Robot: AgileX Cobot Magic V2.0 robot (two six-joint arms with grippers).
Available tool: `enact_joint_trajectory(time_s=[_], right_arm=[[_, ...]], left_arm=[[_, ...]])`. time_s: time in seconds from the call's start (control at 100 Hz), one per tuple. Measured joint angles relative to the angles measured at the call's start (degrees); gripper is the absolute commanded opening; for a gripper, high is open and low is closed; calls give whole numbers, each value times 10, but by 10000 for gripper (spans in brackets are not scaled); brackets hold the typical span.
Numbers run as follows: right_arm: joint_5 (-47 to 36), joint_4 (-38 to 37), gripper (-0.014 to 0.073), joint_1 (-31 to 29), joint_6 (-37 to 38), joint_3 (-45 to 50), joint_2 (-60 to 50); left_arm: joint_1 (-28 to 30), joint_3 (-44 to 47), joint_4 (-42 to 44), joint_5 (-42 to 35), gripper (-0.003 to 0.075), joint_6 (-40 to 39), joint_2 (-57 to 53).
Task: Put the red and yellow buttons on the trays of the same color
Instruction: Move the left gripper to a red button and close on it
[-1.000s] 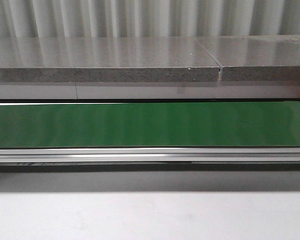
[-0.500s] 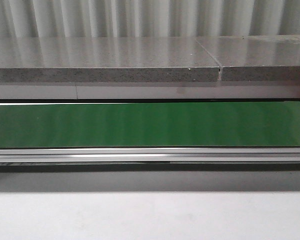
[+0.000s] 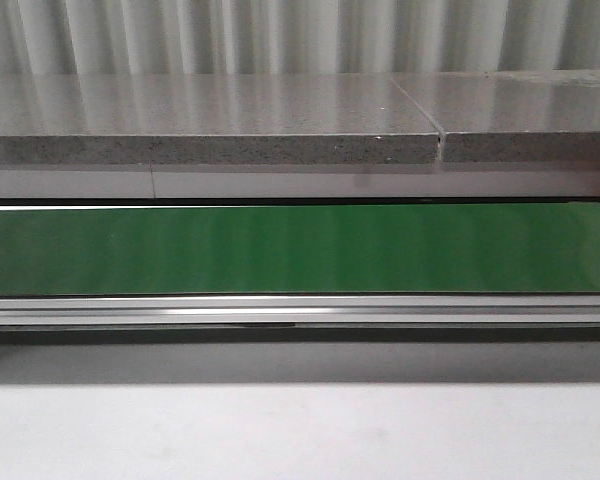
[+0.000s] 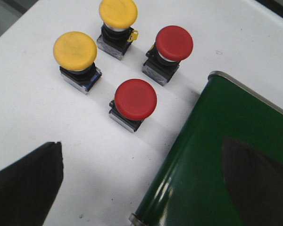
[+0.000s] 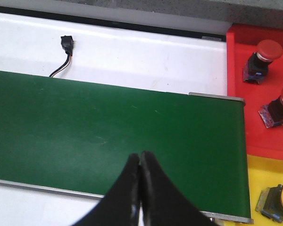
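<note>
In the left wrist view, two yellow buttons (image 4: 75,50) (image 4: 118,12) and two red buttons (image 4: 174,43) (image 4: 135,99) stand upright on the white table. My left gripper (image 4: 141,150) hovers open short of them, nothing between its fingers. In the right wrist view, my right gripper (image 5: 140,157) is shut and empty over the green belt (image 5: 108,122). Past the belt's end, a red tray (image 5: 236,94) holds two red buttons (image 5: 262,56) (image 5: 282,106). A yellow tray (image 5: 264,174) beside it holds one yellow button (image 5: 278,202). Neither gripper shows in the front view.
The green conveyor belt (image 3: 300,248) runs across the front view behind a metal rail, with a grey stone ledge (image 3: 210,120) beyond it. The belt's rounded end (image 4: 217,155) lies beside the loose buttons. A small black connector with wires (image 5: 66,44) lies on the white surface behind the belt.
A thin dark mark along the conveyor's front rail has shifted left. Nothing else differs in the front view.
</note>
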Motion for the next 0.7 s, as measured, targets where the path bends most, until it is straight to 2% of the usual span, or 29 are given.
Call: enact_joint_trajectory(time_s=[0.27,0.7], right_arm=[[0,0,-68,0,0,0,0],[0,0,-68,0,0,0,0]], left_arm=[[0,-53,-1,-18,640,0,107],[0,-114,-2,-26,640,0,217]])
